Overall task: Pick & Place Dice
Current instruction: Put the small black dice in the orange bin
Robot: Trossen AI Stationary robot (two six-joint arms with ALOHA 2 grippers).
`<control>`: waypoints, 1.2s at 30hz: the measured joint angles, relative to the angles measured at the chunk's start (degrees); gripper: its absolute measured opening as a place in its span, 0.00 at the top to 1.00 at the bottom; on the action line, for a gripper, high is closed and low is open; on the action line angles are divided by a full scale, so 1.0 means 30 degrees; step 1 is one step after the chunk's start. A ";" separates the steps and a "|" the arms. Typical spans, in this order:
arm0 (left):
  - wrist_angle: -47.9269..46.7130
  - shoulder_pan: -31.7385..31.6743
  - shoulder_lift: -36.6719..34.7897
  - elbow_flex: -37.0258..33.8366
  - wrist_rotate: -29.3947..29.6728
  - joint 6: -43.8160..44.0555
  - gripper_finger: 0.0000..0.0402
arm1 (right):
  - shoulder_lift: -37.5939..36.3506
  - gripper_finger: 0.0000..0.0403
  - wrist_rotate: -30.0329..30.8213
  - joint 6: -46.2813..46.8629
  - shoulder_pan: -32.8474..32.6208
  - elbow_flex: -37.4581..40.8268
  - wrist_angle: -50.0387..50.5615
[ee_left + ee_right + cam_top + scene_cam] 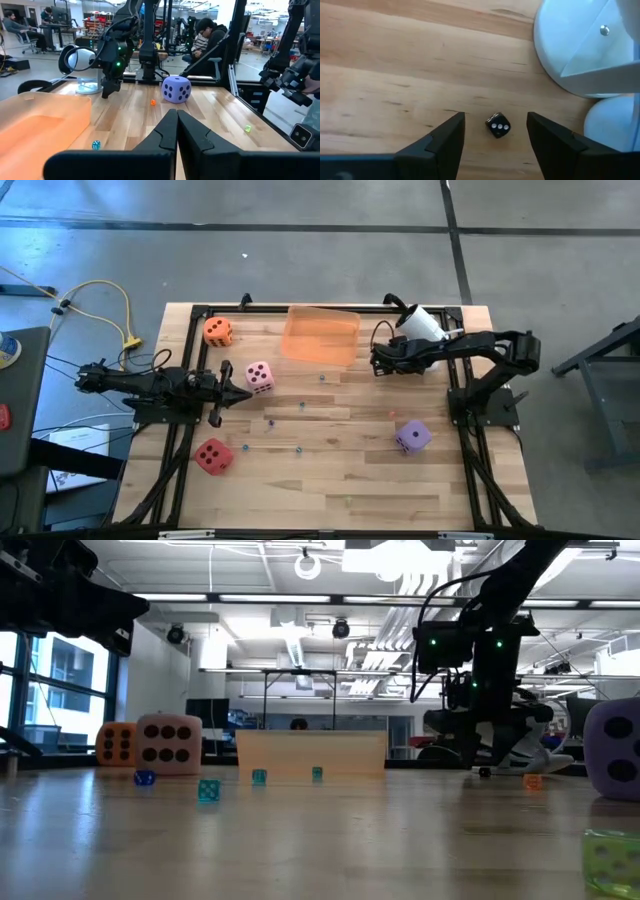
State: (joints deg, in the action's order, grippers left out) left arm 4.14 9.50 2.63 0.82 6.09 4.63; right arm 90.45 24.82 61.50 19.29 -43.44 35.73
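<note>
Four foam dice lie on the wooden table: orange [218, 331] at the far left, pink [259, 376] beside it, red [213, 455] near left, purple [412, 436] right of centre. My right gripper [495, 132] is open and points steeply down just right of the orange tray [321, 335]. Its fingers stand on either side of a small black die [498, 125] that rests on the table, with a gap on both sides. My left gripper [243, 393] is shut and level, just near of the pink die.
A white round-based device [420, 323] stands at the far right, close beside my right gripper. Several tiny coloured dice [208, 790] are scattered over the middle of the table. Black frame rails run along the table's left and right edges.
</note>
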 joint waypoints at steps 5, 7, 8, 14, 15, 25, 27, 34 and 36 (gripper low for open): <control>0.0000 0.0000 0.0000 0.0000 -0.0011 0.1047 1.00 | 0.0000 0.51 -0.0156 0.0151 -0.0008 0.0001 0.0001; 0.0000 0.0000 0.0000 0.0000 -0.0015 0.1178 1.00 | 0.0000 0.51 -0.0322 0.0357 -0.0014 0.0000 0.0007; 0.0000 0.0000 0.0000 0.0000 -0.0016 0.1180 1.00 | 0.0000 0.51 -0.0297 0.0394 -0.0015 0.0000 0.0004; 0.0000 0.0000 0.0000 0.0000 -0.0022 0.1185 1.00 | 0.0000 0.51 0.0038 0.0618 -0.0015 0.0003 0.0015; 0.0000 0.0000 0.0000 0.0000 -0.0022 0.1185 1.00 | 0.0000 0.51 0.0044 0.0712 -0.0015 0.0024 0.0000; 0.0000 0.0000 0.0000 0.0000 -0.0015 0.0873 1.00 | -0.0009 0.51 0.0260 0.0967 0.0000 0.1177 -0.1103; -0.0001 0.0000 0.0000 0.0000 -0.0015 0.0849 1.00 | -0.0029 0.51 0.0283 0.0929 -0.0007 0.1327 -0.1476; 0.0000 0.0000 0.0000 0.0000 -0.0007 0.0879 1.00 | -0.0022 0.51 0.0709 0.0143 -0.0015 0.1362 -0.1788; 0.0000 0.0000 0.0000 0.0000 -0.0007 0.0877 1.00 | -0.0022 0.51 0.0670 0.0135 -0.0015 0.1362 -0.1846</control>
State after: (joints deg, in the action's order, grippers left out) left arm 4.14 9.50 2.63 0.82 6.07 7.26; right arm 90.39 26.84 61.91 19.25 -39.35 30.19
